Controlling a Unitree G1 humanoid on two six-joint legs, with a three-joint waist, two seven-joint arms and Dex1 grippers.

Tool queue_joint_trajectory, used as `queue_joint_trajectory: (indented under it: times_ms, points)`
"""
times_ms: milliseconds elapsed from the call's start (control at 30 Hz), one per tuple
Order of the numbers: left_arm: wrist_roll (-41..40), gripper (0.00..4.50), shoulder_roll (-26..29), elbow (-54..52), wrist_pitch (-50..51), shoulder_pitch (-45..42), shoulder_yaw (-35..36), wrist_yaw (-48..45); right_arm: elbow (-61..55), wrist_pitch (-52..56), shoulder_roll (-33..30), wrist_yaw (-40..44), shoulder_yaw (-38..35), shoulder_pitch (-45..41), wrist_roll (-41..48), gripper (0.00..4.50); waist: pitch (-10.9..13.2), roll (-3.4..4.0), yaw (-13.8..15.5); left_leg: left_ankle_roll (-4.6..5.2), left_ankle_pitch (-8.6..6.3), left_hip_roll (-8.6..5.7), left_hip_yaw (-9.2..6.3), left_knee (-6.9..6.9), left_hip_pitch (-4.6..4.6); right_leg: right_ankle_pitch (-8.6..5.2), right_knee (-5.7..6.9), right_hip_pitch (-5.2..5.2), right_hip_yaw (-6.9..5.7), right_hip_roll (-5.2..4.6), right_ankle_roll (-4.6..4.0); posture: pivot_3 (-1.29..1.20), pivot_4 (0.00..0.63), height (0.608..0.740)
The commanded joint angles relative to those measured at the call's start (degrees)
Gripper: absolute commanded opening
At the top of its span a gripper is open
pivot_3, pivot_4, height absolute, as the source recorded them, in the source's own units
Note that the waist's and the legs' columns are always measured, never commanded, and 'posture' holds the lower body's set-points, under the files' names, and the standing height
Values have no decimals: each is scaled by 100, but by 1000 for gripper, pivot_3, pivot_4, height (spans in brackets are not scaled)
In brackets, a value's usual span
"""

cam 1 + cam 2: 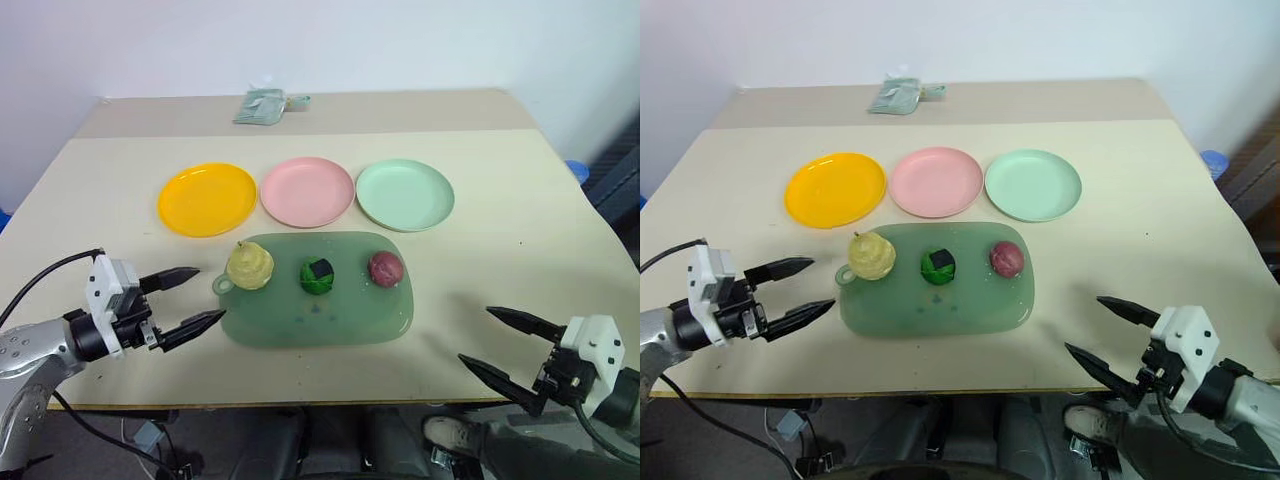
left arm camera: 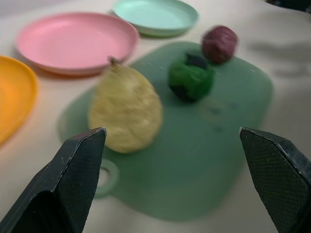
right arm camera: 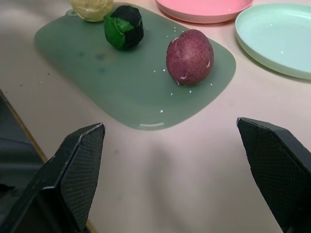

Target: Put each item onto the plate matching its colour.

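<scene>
Three toy foods sit in a row on a translucent green board (image 1: 330,315): a pale yellow pear (image 1: 249,266) at its left, a green ball with a dark patch (image 1: 318,276) in the middle, a maroon-red ball (image 1: 385,268) at its right. Behind the board lie a yellow plate (image 1: 207,198), a pink plate (image 1: 307,191) and a mint green plate (image 1: 405,193), all bare. My left gripper (image 1: 198,297) hangs open just left of the board, aimed at the pear. Off the board's right front corner, my right gripper (image 1: 497,343) is open and holds nothing.
A small greenish packet (image 1: 262,105) lies at the table's far edge. The table's front edge runs just under both grippers. Bare tabletop lies to the left of the yellow plate and to the right of the green plate.
</scene>
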Motion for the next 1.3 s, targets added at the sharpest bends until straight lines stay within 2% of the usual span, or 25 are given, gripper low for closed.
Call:
queue_joint_trajectory:
  times_ms: [33,167,333,600,833,1033,1300]
  points:
    - [-131,4500,148,-312,154,228,285,-146,-92,-110,-12,223,-491,88,268,4433,7,8,-3,1,0,0,1,-1,0,0,-1,0,0,0,0,0,150,740]
    - [-121,4500,58,-425,177,191,264,-12,-283,250,-239,212,-898,-20,648,4433,17,12,9,3,-1,0,2,-1,0,0,-3,0,0,-1,0,0,150,740]
    - [-158,4500,-65,-588,317,42,235,348,-641,766,-549,-108,-1007,-377,1009,4433,20,8,6,3,-1,2,3,0,-1,-1,-3,1,-1,-2,-1,0,150,740]
    - [-188,4500,-405,-909,398,-202,154,961,-644,910,-605,-499,116,-1316,594,4433,31,-4,13,14,3,2,7,2,-4,0,-8,-2,-2,-2,1,0,150,740]
    - [-351,4500,-768,-905,913,-715,-106,1867,207,349,-632,89,1178,-2517,70,4433,35,-7,9,14,3,2,6,22,-1,4,-4,10,-6,-1,5,0,150,740]
    - [32,4500,-1014,-731,1035,-1062,-595,2405,1569,-272,-499,711,1867,-3783,-308,4433,37,-5,4,16,4,1,7,24,0,14,0,9,-7,0,24,0,150,740]
    - [681,4500,-1504,-463,995,-1525,-1187,3027,2170,-648,-181,986,2384,-4569,-511,4433,38,-8,10,13,5,1,6,32,-1,17,14,7,-9,1,27,0,150,740]
